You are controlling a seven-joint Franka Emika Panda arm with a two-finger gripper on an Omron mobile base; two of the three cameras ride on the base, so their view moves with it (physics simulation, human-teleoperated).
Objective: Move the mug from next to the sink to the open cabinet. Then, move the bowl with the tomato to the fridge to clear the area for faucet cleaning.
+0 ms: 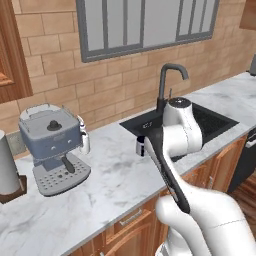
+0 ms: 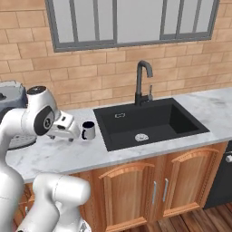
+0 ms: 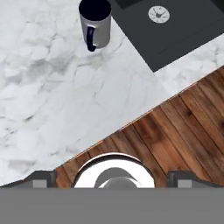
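Observation:
The mug (image 2: 89, 130), pale grey with a dark rim and handle, stands upright on the white marble counter just left of the black sink (image 2: 149, 120). In the left base view the mug (image 1: 140, 146) is partly hidden behind my arm. The black faucet (image 2: 142, 84) rises behind the sink. My gripper (image 3: 113, 179) is open, its fingertips (image 3: 41, 179) far apart with nothing between them. It hangs over the counter's front edge, a short way from the mug (image 3: 95, 24) and apart from it. The bowl, tomato, fridge and open cabinet are out of view.
A blue-grey coffee machine (image 1: 52, 145) and a white roll (image 1: 7, 170) stand on the counter to the left. Wooden base cabinets (image 2: 149, 190) run under the counter, with a dark appliance (image 2: 224, 181) at the right. A brick wall and a window lie behind.

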